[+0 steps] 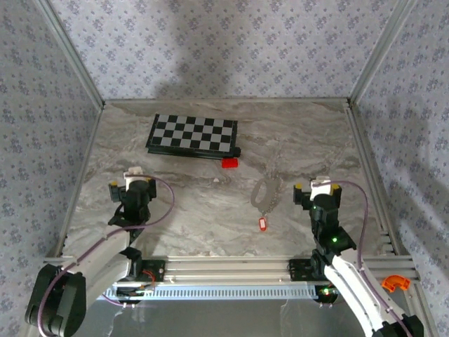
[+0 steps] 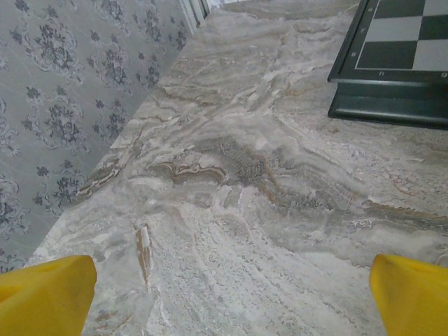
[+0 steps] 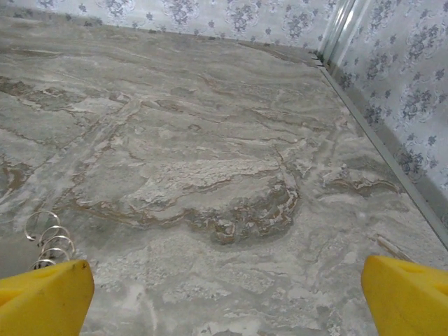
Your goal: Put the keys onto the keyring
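Hovering wide and empty, the right pincer (image 1: 321,184) and left pincer (image 1: 135,173) hold nothing. The keys (image 1: 263,224) lie on the bench (image 1: 196,210) at the right pincer's eight o'clock, the keyring (image 1: 265,191) at nine. Reaching for them likely comes first.

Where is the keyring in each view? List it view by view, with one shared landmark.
Top external: keyring lies centre-right, left of the right pincer.
Right wrist: silvery loops at the lower-left edge, probably part of it.
Left wrist: camera faces the chessboard corner instead.
Shared landmark: the chessboard, top external's upper middle.
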Available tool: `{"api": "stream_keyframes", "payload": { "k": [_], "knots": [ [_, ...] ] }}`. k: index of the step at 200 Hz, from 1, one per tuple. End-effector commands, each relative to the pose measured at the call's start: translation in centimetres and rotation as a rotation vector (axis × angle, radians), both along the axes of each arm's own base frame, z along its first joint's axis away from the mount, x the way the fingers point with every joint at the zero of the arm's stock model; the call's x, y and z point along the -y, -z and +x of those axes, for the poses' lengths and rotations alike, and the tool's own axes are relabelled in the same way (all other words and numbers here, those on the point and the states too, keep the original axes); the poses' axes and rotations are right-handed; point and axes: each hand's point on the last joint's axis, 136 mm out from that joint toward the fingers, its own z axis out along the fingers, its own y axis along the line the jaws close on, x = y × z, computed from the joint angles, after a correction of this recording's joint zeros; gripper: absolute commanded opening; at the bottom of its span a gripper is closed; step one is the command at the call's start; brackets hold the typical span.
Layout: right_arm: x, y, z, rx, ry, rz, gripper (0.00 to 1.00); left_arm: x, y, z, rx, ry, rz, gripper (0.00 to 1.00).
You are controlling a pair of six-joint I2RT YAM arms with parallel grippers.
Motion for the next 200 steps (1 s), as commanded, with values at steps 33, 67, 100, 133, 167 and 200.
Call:
{"api": "stream_keyframes", "payload": {
  "k": [33,67,100,133,167,200],
  "knots": [
    [0.6,-0.1,1.7,0.031,0.032,-0.003,1.0,-1.4,-1.4,2.3,0.083,-0.061,-0.064,0.99],
    [0.5,0.2,3.0,0.008,0.017,0.002,1.0,-2.0,-1.4,3.5,0.088,-0.085,-0.057,1.0],
    [1.0,0.2,4.2,0.026,0.026,0.012,1.0,-2.2,-1.2,5.2,0.088,-0.088,-0.066,0.99],
    [0.9,0.5,5.6,0.015,0.017,0.021,1.0,-1.7,-1.3,6.8,0.114,-0.059,-0.065,1.0],
    [1.1,0.4,7.1,0.034,0.026,0.021,1.0,-1.6,-1.3,8.0,0.112,-0.058,-0.055,1.0],
    [1.3,0.6,8.7,0.042,0.032,0.019,1.0,-1.8,-1.0,8.8,0.088,-0.053,-0.037,1.0]
  ]
}}
